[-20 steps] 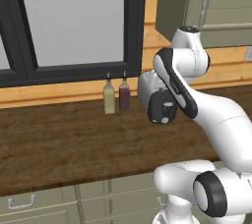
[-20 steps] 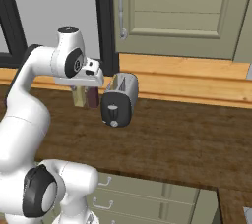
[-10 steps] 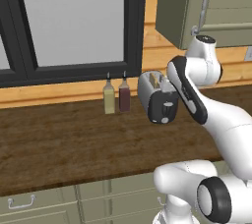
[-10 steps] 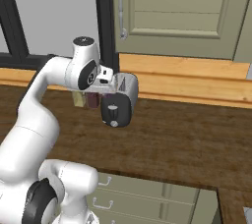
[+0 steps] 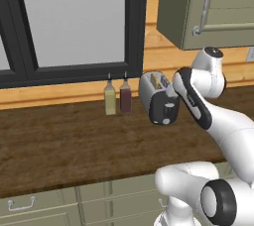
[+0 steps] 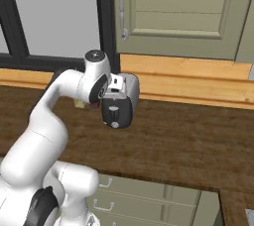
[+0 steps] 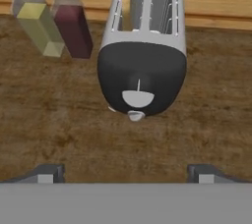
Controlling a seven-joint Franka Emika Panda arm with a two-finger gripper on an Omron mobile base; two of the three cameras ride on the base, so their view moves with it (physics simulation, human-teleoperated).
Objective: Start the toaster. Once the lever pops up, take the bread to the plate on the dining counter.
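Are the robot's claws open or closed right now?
Open. The gripper shows its two fingertips set wide apart with nothing between them.

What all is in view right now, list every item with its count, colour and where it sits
silver toaster with a dark rounded end panel: one, silver and black, on the counter near the wall, two open slots on top, lever raised on the dark end.
tall bottle of yellowish liquid: one, pale yellow, at the wall beside the toaster.
tall bottle of dark red liquid: one, maroon, between the yellow bottle and the toaster.
dark brown wood-grain counter: one, under all of these, with pale grey-green drawers below.
black-framed window: one, behind the bottles.
grey-green wall cabinet with a metal handle: one, above the counter.
two-finger gripper: one, dark tips, open, short of the toaster's lever end, holding nothing.
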